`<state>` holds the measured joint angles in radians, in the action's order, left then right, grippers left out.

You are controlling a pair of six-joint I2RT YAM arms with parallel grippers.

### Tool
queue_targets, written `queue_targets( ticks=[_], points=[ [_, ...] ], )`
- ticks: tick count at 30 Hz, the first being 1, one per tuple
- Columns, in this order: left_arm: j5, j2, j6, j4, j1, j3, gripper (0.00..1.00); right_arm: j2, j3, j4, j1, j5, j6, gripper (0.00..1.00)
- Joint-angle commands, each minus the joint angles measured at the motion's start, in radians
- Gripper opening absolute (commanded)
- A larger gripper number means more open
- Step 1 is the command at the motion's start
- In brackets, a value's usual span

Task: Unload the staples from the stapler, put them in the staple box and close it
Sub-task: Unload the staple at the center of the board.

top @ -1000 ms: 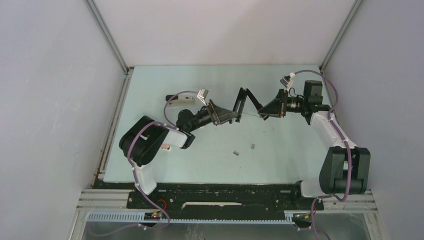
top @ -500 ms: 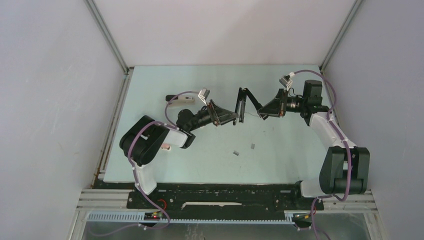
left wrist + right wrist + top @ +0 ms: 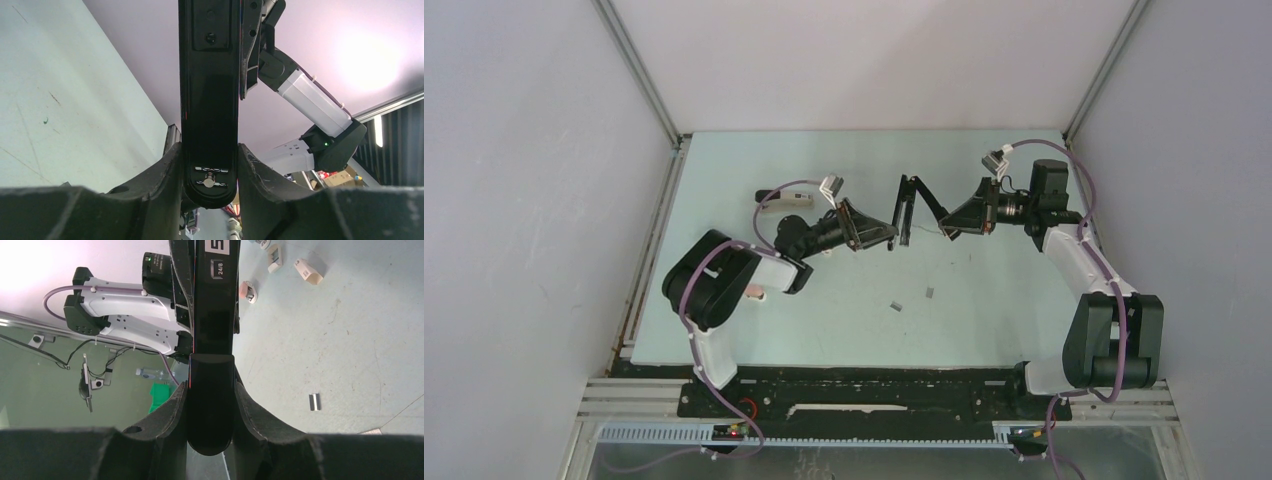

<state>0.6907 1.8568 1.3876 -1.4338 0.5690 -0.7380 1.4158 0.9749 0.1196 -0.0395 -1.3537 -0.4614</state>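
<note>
Stapler point(image 3: 912, 205) is held up over the middle of the table point(image 3: 754, 330), hinged wide open in a V. The left gripper point(image 3: 894, 238) is clamped on 1 black limb, the right gripper point(image 3: 948, 228) on the other. 2 staples point(image 3: 930, 291) lie loose below. The risk now: an uneven pull between the arms could slip a limb from its pads, or scatter further strips.

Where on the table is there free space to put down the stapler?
Bare table lies along the back wall, behind the stapler, and near, between the loose staples and the front edge. The middle is crowded: left hand and right hand grip the stapler there.
</note>
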Motion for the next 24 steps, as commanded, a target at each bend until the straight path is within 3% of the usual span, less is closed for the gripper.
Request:
queue_targets(
  ticks=[1,7,24],
  points=[
    [0.062,-0.011,-0.009,-0.064,-0.048,-0.048,0.00,-0.001,0.016,-0.029,-0.010,-0.011,0.064,0.00],
    [0.146,0.016,-0.064,-0.064,-0.127,-0.057,0.00,0.073,0.126,0.284,0.019,0.109,0.415,0.00],
    [0.417,0.049,-0.420,-0.057,-0.181,-0.217,0.00,0.235,0.337,0.724,0.036,0.162,1.142,0.00]
  ],
)
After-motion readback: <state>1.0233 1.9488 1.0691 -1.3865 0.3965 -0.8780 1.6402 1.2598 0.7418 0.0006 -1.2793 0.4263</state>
